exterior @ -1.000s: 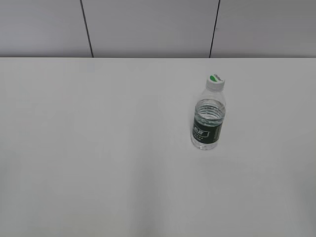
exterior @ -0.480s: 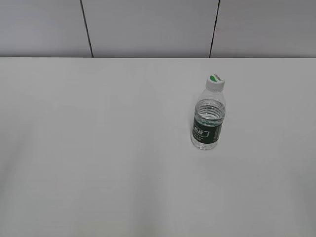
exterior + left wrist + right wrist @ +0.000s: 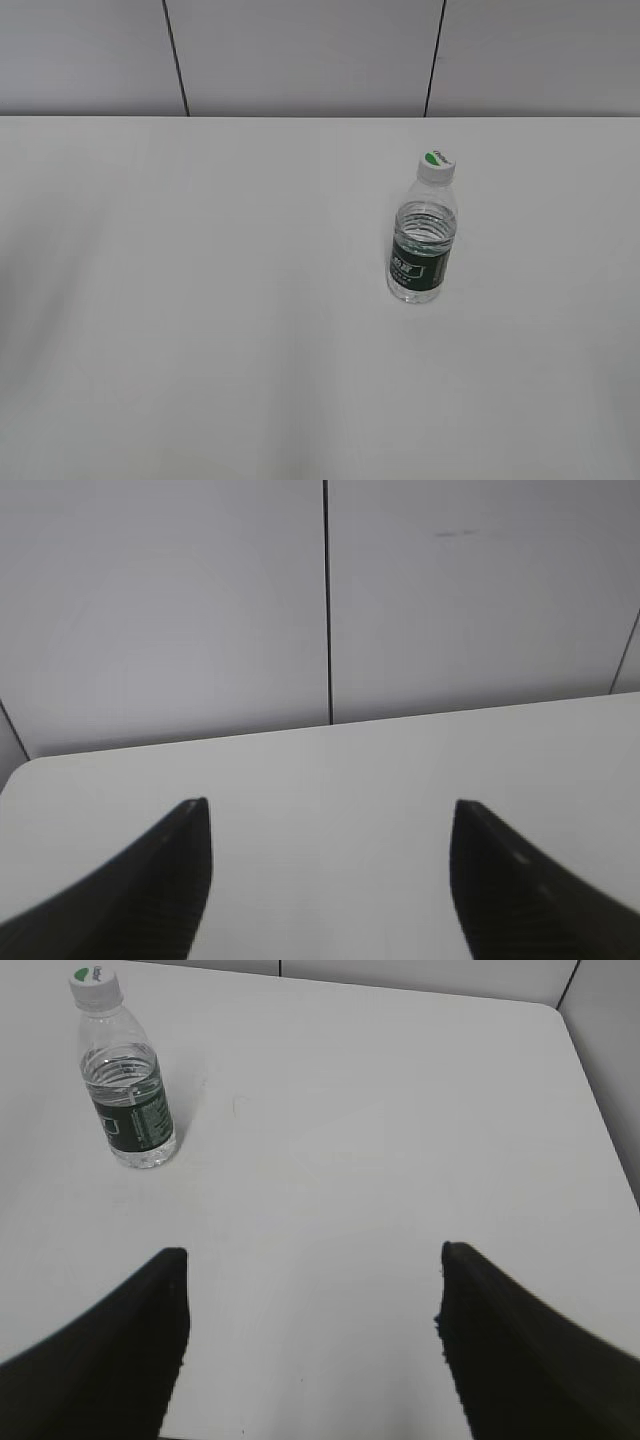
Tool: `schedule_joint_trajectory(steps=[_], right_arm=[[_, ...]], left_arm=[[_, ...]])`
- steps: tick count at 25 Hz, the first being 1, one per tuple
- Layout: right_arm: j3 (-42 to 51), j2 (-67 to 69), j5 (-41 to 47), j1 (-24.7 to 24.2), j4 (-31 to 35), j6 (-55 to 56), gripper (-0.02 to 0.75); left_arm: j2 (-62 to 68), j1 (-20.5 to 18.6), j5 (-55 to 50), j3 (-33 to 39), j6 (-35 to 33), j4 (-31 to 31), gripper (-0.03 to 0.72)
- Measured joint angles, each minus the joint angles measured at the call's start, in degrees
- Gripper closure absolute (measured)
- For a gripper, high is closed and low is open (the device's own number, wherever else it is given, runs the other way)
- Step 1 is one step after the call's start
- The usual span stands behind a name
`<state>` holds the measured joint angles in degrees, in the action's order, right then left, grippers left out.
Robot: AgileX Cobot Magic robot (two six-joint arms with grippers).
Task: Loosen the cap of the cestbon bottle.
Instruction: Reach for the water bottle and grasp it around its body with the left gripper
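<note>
We see the cestbon bottle (image 3: 423,245) upright right of centre on the counter, cap (image 3: 436,165) on, sitting ahead-left of our right gripper (image 3: 310,1295), the nearer arm; both it and the left gripper (image 3: 330,855) have fingers spread wide, empty

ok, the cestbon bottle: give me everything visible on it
The cestbon bottle is small, clear ribbed plastic, with a dark green white-printed label around its lower half. The cap, white with a green half-moon on top, sits on its neck. It stands upright on the white table, right of centre in the exterior view. Nothing else touches it; neither gripper is near it.
</note>
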<state>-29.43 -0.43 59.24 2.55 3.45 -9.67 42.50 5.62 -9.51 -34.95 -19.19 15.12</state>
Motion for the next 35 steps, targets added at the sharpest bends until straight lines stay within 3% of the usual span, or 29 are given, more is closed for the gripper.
schedule_joint_trajectory(steps=[7, 11, 14, 20, 24, 35], right_arm=[[0.0, 0.0, 0.0, 0.0, 0.0, 0.0, 0.148], [0.0, 0.0, 0.0, 0.0, 0.0, 0.0, 0.148], [0.0, 0.0, 0.0, 0.0, 0.0, 0.0, 0.148], [0.0, 0.0, 0.0, 0.0, 0.0, 0.0, 0.148], [0.0, 0.0, 0.0, 0.0, 0.0, 0.0, 0.148], [0.0, 0.0, 0.0, 0.0, 0.0, 0.0, 0.148]], left_arm=[[19.35, 6.02, 17.68, 0.0, -0.07, 0.01, 0.124], [29.41, 9.12, 26.22, 0.0, 0.25, -5.16, 0.124], [36.68, 10.43, 32.41, 0.0, 5.11, -13.82, 0.124], [50.16, 10.5, 51.06, -0.04, 24.53, -35.87, 0.124], [58.79, 10.25, 61.16, -0.77, 31.19, -45.64, 0.124], [75.16, 10.14, 67.82, -16.1, 45.56, -75.6, 0.124]])
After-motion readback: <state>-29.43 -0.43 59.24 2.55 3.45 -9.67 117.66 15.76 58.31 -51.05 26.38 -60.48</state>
